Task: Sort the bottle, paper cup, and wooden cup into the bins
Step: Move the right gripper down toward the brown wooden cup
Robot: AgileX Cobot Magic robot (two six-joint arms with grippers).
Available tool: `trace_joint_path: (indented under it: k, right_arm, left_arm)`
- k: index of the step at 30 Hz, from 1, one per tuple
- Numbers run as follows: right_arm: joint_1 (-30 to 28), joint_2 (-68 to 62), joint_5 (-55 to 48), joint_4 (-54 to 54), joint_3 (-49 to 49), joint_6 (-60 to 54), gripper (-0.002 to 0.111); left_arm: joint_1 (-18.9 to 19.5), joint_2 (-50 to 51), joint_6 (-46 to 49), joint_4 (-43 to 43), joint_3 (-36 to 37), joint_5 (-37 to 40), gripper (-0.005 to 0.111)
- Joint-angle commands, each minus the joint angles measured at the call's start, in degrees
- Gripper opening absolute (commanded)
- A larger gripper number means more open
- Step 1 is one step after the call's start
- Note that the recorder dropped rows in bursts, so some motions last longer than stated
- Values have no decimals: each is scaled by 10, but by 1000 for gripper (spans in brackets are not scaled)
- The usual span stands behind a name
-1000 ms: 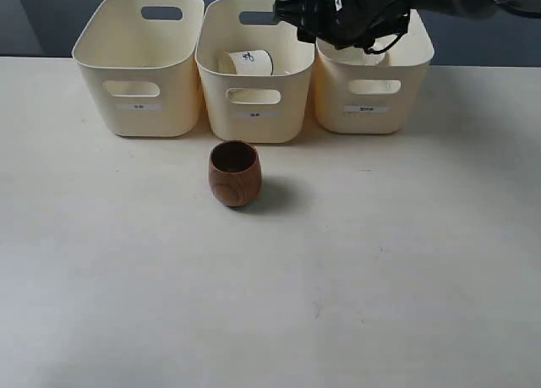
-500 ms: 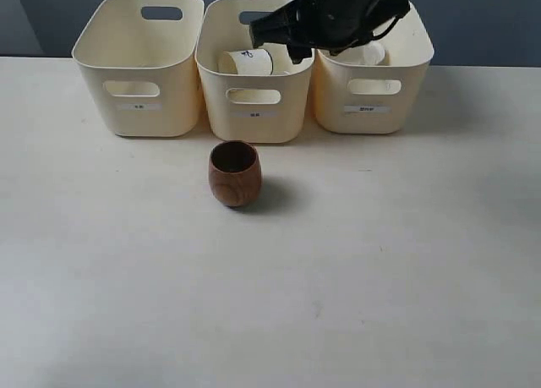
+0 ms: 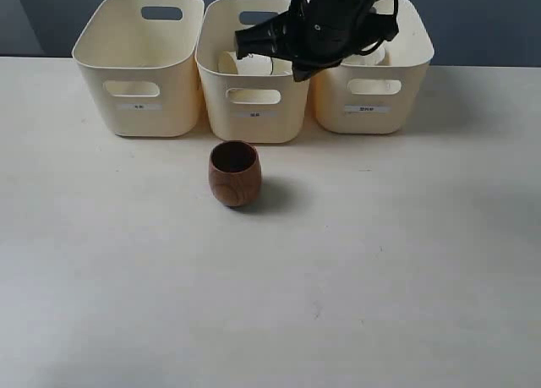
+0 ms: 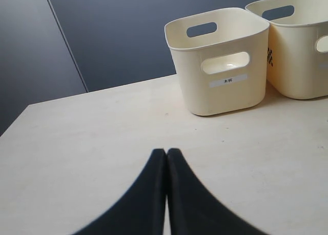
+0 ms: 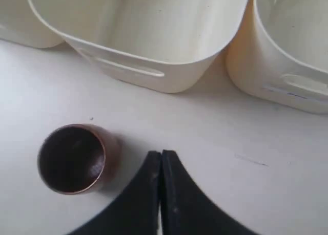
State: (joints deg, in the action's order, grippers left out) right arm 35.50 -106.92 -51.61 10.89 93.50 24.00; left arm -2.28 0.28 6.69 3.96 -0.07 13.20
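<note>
The wooden cup (image 3: 234, 173) stands upright on the table in front of the middle bin (image 3: 254, 109); it also shows from above in the right wrist view (image 5: 73, 158). My right gripper (image 3: 243, 41) is shut and empty, hovering over the middle bin's rim; in its wrist view the gripper (image 5: 161, 154) sits just beside the cup, apart from it. Much of the white paper cup (image 3: 226, 63) shows inside the middle bin, only its upper part behind the arm. The bottle is hidden. My left gripper (image 4: 166, 152) is shut and empty, low over bare table.
The left bin (image 3: 139, 75) looks empty and also shows in the left wrist view (image 4: 220, 61). The right bin (image 3: 372, 92) stands against the middle one, its inside largely covered by the black right arm (image 3: 338, 20). A dark wall runs behind the bins.
The right arm has swung left and lower from over the right bin to over the middle bin, now covering only the upper part of the paper cup. The wooden cup has not moved.
</note>
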Motion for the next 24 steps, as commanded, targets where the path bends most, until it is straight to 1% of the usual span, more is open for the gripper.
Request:
trace_joint_path:
  k: [1,4,6,9,11,13,14,15,16,17,19,20,21,24]
  right_arm:
    - [0,4,-3,-41,4,-66,-1]
    - [0,3,0,-51,-3,-75,-1]
    - [0,3,19,-88,-26,-127,-1]
    - [0,3,72,-181,-61,-207,-1]
    - [0,3,99,-208,-71,-228,-1]
    - [0,3,108,-216,-76,-229,3]
    - [0,3,112,-216,-81,-230,6]
    - [0,3,112,-216,-85,-230,15]
    - [0,1,110,-217,-86,-230,22]
    - [0,-5,107,-229,-86,-230,36]
    - [0,-20,102,-259,-86,-230,54]
    - [0,-27,102,-265,-86,-233,57]
    - [0,-33,102,-269,-86,-240,57]
    - [0,-48,105,-270,-86,-240,54]
  left_arm:
    - [-2,-3,-1,0,1,-3,0]
    - [-2,-3,-1,0,1,-3,0]
    - [-2,-3,-1,0,1,-3,0]
    - [-2,-3,-1,0,1,-4,0]
    - [-2,-3,-1,0,1,-3,0]
    - [-2,-3,-1,0,1,-3,0]
    - [-2,-3,-1,0,1,-3,0]
    - [-2,-3,-1,0,1,-3,0]
    - [-2,-3,-1,0,1,-3,0]
    - [-2,-3,-1,0,1,-3,0]
    - [-2,-3,-1,0,1,-3,0]
    - [-2,-3,-1,0,1,-3,0]
    - [-2,-3,-1,0,1,-3,0]
    - [-2,-3,-1,0,1,-3,0]
